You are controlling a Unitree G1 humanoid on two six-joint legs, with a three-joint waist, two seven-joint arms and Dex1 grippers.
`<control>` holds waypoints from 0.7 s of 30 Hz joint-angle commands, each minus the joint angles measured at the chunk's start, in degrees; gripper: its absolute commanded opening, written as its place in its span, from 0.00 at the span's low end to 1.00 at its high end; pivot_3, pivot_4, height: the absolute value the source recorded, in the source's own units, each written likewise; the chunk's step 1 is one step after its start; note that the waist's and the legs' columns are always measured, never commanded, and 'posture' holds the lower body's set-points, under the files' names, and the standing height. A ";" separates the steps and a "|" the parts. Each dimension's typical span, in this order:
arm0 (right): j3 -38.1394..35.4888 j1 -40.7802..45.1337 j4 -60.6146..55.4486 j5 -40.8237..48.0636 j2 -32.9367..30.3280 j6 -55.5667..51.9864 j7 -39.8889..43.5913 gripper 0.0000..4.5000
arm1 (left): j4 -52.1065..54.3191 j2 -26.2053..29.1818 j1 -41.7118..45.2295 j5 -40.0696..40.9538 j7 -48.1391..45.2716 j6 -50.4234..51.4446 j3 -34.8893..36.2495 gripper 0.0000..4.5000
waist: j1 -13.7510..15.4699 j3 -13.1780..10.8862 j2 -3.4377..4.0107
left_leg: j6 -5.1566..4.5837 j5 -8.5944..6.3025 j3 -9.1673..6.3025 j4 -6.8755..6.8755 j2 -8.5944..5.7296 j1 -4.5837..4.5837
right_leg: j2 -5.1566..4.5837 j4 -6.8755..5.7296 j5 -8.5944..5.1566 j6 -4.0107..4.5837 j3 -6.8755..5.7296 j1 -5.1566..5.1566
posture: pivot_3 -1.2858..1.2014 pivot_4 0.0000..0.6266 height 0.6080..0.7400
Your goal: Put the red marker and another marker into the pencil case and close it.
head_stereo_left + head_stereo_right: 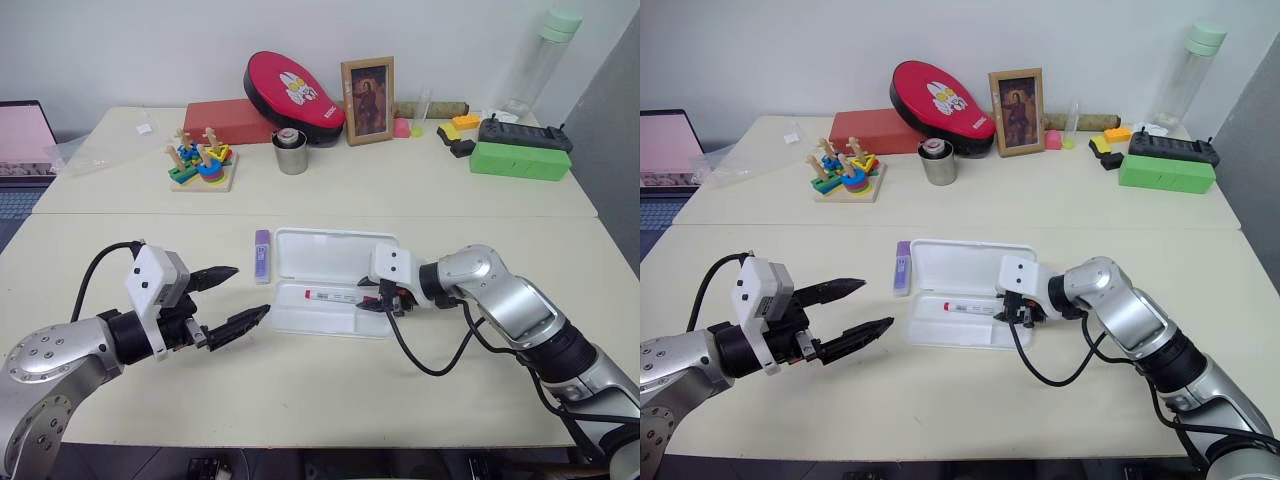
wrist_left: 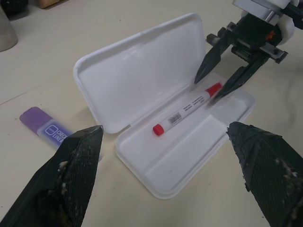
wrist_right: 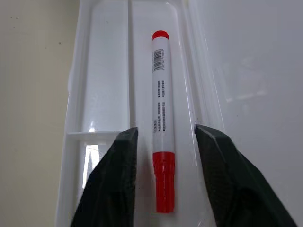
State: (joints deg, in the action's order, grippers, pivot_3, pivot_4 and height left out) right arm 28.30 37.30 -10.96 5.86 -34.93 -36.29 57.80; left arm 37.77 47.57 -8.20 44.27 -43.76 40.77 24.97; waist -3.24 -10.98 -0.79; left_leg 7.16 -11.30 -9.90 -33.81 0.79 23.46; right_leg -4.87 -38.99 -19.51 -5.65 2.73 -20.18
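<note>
The case (image 1: 330, 262) lies open mid-table, lid flat toward the far side, with bare tabletop in front and to its left. The right gripper (image 3: 163, 142) reaches into the tray, fingers parted on either side of the red marker (image 3: 162, 113) with a gap each side, gripping nothing. The left gripper (image 1: 228, 298) hangs wide open and empty left of the case. The purple marker (image 1: 262, 254) lies just beside the lid's left edge.
</note>
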 commanded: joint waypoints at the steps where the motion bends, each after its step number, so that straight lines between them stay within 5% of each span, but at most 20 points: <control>1: -1.75 0.28 -2.45 1.04 -0.24 -0.15 1.36 0.64 | 1.35 0.02 0.50 0.84 0.54 -0.25 -0.07 1.00 | 0.00 0.00 0.00 | 0.00 0.00 0.00 0.00 0.00 0.00 | 0.00 0.00 0.00 0.00 0.00 0.00 | 0.52 0.24 1.00; 7: -3.64 0.35 -4.41 2.93 -0.59 -1.68 2.50 0.99 | 0.55 -0.92 1.99 2.78 2.18 0.30 0.16 1.00 | 0.02 0.00 0.00 | 0.00 0.00 0.00 0.00 0.00 0.00 | 0.00 0.00 0.00 0.00 0.00 0.00 | 0.52 0.24 1.00; 16: -13.66 2.48 -10.03 14.89 -2.11 -6.99 7.13 0.99 | -2.55 -5.44 13.17 14.99 15.79 4.29 5.46 1.00 | 0.11 0.01 -0.03 | 0.00 0.00 -0.03 -0.04 0.00 0.01 | 0.00 0.00 0.00 -0.01 -0.02 0.04 | 0.52 0.24 1.00; 21: -21.34 8.30 -4.20 18.12 2.77 -7.93 0.29 0.99 | -8.31 -7.54 18.57 6.85 27.75 3.93 2.28 1.00 | -0.22 0.01 -0.02 | 0.00 0.00 -0.03 -0.04 0.00 -0.05 | 0.00 -0.04 0.00 -0.01 -0.02 0.06 | 0.52 0.24 1.00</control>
State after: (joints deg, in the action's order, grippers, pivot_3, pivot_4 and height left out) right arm 10.48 43.18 -17.21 23.36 -33.84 -44.81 61.65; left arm 31.69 40.51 8.75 55.13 -21.19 44.88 28.01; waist -3.46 -10.97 -0.81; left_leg 7.16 -11.30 -9.93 -33.85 0.79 23.39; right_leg -4.87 -39.04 -19.50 -5.65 2.70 -20.10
